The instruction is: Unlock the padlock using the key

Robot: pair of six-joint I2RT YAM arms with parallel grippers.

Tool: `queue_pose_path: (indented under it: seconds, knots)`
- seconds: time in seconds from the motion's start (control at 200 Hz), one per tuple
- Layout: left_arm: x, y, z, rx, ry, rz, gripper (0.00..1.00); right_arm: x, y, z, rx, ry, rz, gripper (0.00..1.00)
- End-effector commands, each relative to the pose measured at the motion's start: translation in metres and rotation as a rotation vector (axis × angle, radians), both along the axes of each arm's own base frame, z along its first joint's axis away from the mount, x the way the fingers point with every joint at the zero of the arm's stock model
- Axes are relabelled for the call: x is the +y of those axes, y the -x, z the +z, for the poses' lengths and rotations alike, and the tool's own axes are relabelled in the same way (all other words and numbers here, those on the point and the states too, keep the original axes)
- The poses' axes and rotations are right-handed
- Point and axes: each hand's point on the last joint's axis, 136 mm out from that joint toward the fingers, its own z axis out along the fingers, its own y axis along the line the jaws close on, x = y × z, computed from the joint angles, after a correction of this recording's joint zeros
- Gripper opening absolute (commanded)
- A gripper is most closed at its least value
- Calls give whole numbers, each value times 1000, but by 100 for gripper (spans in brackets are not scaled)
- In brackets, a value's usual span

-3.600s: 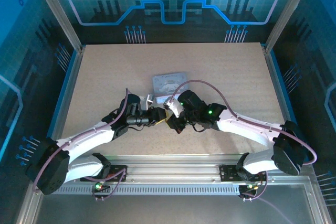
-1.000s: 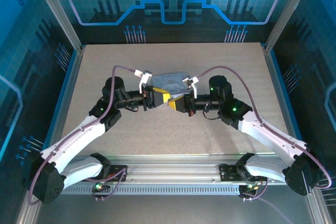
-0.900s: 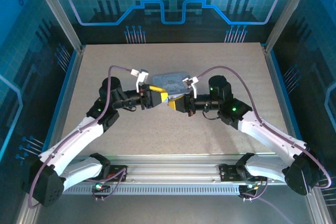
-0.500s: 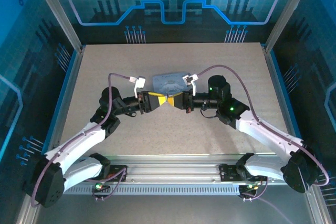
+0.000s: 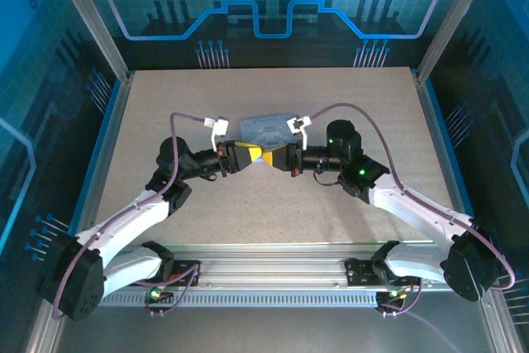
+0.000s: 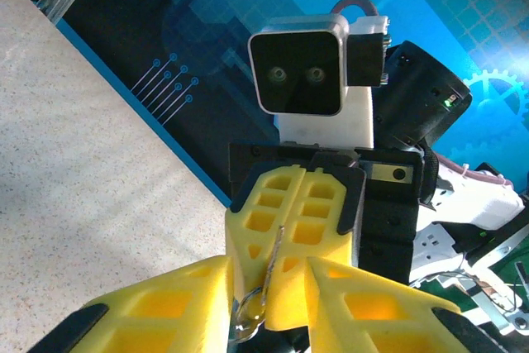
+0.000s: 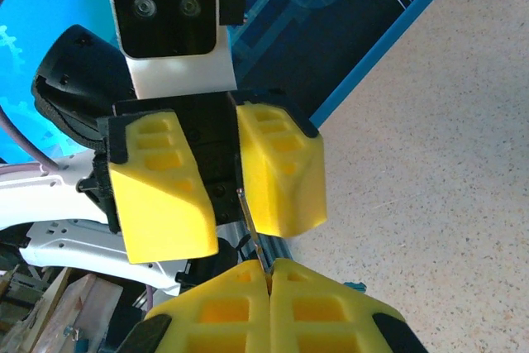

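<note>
- Overhead, we log the left gripper [image 5: 254, 155] and the right gripper [image 5: 271, 158] meeting tip to tip above the table [image 5: 347, 105], just in front of the pale tin [image 5: 266, 127].
- Right gripper: its yellow fingers are pressed flat together, pinching the key [image 7: 250, 225]. The key is a thin dark sliver that sticks out past the tips toward the left gripper.
- Left gripper: its fingers stand apart with a dark gap between them. The key's free end runs along the inner edge of one finger.
- From the left wrist, the right gripper's tips sit between the left gripper's fingers.
- Key's head: we note a small silvery rounded piece. It sits low in that gap, at the key's end, touching one finger of the left gripper.
- We cannot tell whether the left gripper actually clamps the key.
</note>
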Motion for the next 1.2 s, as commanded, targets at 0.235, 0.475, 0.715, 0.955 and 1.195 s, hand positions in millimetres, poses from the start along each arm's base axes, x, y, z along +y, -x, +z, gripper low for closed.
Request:
queue_pose_path:
  seconds: [0.235,0.475,0.715,0.955,1.195]
  knots:
    - [-2,3,7,-14,36,-33,22,0,-4,3,-19,-25,2,0]
    - [-6,5,5,-9,33,-51,18,1,-3,1,-16,-24,15,0]
    - [-9,5,4,-8,32,-63,7,3,-1,0,-15,-20,31,0]
    - [-10,9,6,-40,17,-84,0,3,0,-7,-5,19,40,0]
    - [-11,10,5,-99,-59,-94,0,-10,1,-4,4,59,27,20]
